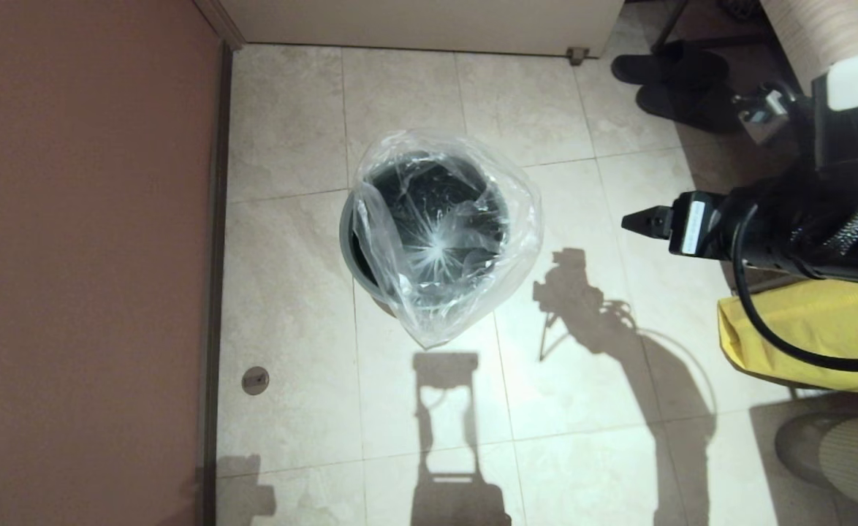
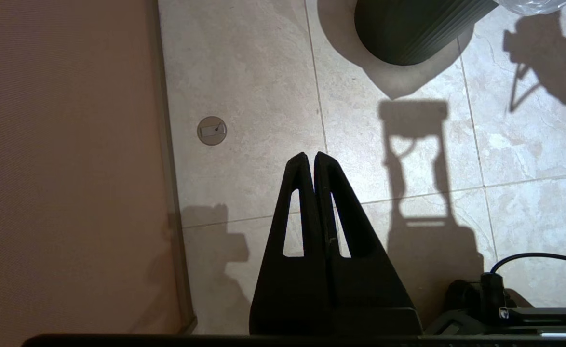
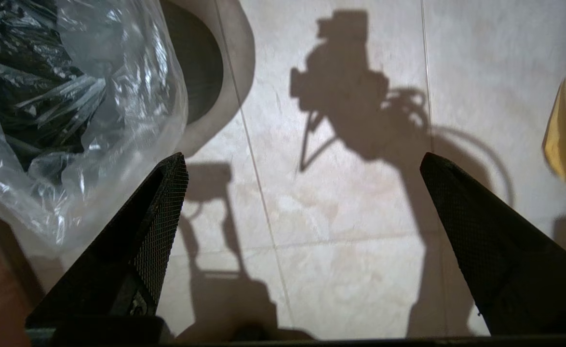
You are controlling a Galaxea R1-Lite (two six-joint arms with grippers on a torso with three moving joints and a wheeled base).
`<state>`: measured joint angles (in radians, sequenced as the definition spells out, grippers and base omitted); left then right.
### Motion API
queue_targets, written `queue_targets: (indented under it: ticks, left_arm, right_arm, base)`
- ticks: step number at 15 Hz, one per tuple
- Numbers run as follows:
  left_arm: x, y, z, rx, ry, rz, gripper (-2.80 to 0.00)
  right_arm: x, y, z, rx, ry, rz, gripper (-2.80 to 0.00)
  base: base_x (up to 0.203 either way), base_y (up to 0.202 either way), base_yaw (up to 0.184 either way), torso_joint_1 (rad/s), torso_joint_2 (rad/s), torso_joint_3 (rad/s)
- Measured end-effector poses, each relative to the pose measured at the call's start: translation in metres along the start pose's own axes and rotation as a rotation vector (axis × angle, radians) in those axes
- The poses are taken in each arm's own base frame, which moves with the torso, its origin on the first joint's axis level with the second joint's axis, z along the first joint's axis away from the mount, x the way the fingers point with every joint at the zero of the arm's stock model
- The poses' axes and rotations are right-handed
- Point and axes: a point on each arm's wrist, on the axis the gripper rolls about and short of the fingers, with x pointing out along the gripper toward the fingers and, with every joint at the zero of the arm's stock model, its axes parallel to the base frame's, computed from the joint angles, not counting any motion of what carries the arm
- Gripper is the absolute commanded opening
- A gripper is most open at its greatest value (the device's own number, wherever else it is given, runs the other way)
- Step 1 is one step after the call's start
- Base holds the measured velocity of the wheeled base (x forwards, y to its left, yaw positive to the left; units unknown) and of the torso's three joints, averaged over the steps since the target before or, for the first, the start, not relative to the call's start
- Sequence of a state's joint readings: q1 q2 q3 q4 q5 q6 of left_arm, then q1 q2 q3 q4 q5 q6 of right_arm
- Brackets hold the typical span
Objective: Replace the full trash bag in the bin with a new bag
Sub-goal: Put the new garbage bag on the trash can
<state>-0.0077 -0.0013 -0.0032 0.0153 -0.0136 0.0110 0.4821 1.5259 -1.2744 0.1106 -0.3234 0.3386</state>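
Note:
The bin (image 1: 346,245) stands on the tiled floor near the brown wall, and its ribbed dark side shows in the left wrist view (image 2: 408,29). The new bag (image 1: 443,241) sits loosely in and over the bin's mouth; its star-gathered seal shows inside and its edge hangs over the near right rim (image 3: 95,96). My right gripper (image 1: 644,221) hovers to the right of the bin, apart from the bag, open with only floor between its fingers (image 3: 304,161). My left gripper (image 2: 310,156) is shut on nothing, above the floor short of the bin, and is out of the head view.
An opaque yellow sack (image 1: 809,329) hangs above the floor at the right, under my right arm. Dark slippers (image 1: 670,73) sit at the back right. A round floor cap (image 1: 255,380) lies near the brown wall (image 1: 85,256) on the left.

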Motion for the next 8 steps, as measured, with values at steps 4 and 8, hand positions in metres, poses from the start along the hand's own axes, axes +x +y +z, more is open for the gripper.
queue_targets:
  ticks: [4,8]
  left_arm:
    - [0.0,0.0,0.0,0.0,0.0,0.0,-2.8]
    - [0.0,0.0,0.0,0.0,0.0,0.0,-2.8]
  right_arm:
    - [-0.035,-0.028,-0.009,0.039,0.126,-0.063,-2.8]
    - [-0.058,-0.047,-0.008,0.073,0.112,-0.079,-2.8]
  base:
    - [0.0,0.0,0.0,0.0,0.0,0.0]
    - [0.0,0.0,0.0,0.0,0.0,0.0]
